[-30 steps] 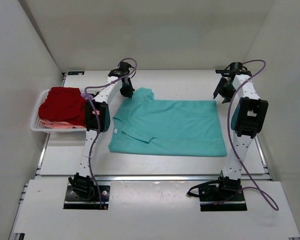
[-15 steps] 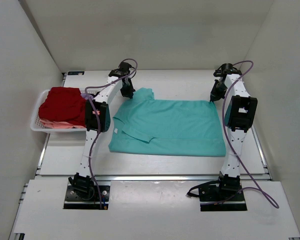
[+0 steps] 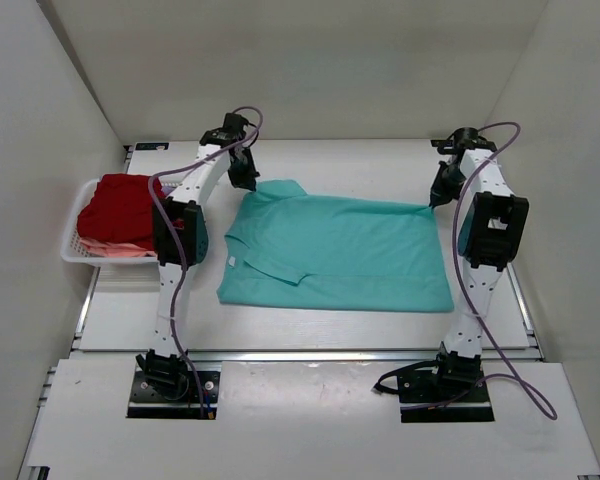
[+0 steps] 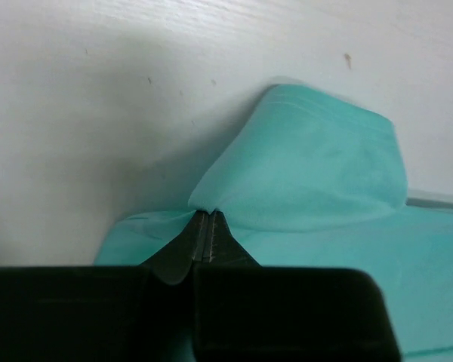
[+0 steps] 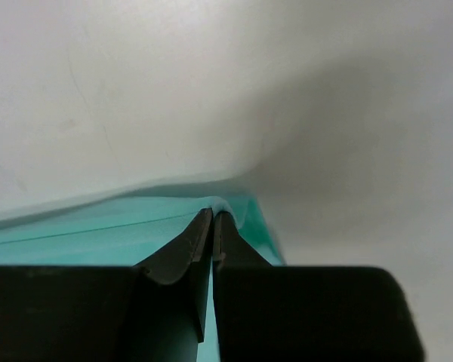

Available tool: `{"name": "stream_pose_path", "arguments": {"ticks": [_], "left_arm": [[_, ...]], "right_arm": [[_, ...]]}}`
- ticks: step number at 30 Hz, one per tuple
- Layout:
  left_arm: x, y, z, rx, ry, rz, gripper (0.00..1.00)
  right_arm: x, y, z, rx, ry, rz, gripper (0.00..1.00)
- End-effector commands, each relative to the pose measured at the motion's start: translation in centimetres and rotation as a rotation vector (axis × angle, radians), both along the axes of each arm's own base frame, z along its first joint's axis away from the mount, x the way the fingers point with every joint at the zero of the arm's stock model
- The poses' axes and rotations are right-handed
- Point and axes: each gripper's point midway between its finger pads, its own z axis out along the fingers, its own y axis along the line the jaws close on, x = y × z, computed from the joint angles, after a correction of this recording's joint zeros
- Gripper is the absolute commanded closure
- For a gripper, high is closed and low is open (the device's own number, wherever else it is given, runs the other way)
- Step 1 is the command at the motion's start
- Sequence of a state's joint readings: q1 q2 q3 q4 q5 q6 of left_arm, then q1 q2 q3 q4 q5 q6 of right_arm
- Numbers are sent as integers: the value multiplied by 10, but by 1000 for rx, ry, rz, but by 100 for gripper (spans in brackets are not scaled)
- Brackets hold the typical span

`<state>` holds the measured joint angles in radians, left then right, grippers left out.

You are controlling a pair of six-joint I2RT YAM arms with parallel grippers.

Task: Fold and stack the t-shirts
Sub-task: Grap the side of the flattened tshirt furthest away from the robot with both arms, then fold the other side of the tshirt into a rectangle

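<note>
Left pincer (image 4: 204,222), right pincer (image 5: 212,219) newly tight on teal t-shirt (image 3: 340,250); red shirt (image 3: 120,210) in basket (image 3: 110,259).

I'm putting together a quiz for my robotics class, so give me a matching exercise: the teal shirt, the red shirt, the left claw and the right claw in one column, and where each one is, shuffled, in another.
Column one
1. teal shirt
2. red shirt
3. left claw
4. right claw

Column two
A. in the basket
B. shut on the teal shirt's far hem corner
C. spread flat on the table
D. shut on the teal shirt's far edge at the collar end

Pairs: 1-C, 2-A, 3-D, 4-B
</note>
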<state>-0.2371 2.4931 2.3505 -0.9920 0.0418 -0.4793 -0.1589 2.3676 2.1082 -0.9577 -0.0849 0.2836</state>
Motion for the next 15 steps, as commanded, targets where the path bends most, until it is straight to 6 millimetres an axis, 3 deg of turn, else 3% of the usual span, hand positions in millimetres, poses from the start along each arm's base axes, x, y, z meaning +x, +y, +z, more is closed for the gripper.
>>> {"name": "stream_pose_path", "arguments": {"ticks": [1, 2, 4, 5, 6, 8, 9, 11, 12, 13, 15], "left_arm": [[-17, -7, 78, -16, -107, -42, 100], [-21, -9, 88, -11, -120, -48, 100], [-38, -4, 82, 5, -75, -39, 100], [-45, 0, 86, 13, -70, -33, 100], [-54, 2, 95, 17, -71, -34, 100], [-79, 7, 85, 39, -15, -33, 100], [-87, 7, 94, 38, -26, -40, 100], [-110, 10, 77, 55, 36, -54, 100], [-120, 12, 72, 62, 55, -56, 100], [-124, 12, 72, 60, 54, -56, 100], [-135, 18, 69, 83, 65, -52, 100]], "right_arm": [[-16, 0, 49, -36, -80, 27, 99], [-18, -1, 61, -41, -105, 27, 100], [-35, -2, 58, -35, -85, 26, 100], [-38, -6, 70, -45, -110, 20, 100], [-47, -4, 64, -31, -90, 24, 100], [-69, -1, 68, -26, -92, 30, 100], [-71, 0, 76, -31, -123, 32, 100], [-97, 14, 61, -8, -91, 66, 100], [-100, 16, 65, -13, -116, 74, 100], [-112, 22, 51, -8, -81, 90, 100], [-122, 26, 50, -21, -89, 111, 100]]}}
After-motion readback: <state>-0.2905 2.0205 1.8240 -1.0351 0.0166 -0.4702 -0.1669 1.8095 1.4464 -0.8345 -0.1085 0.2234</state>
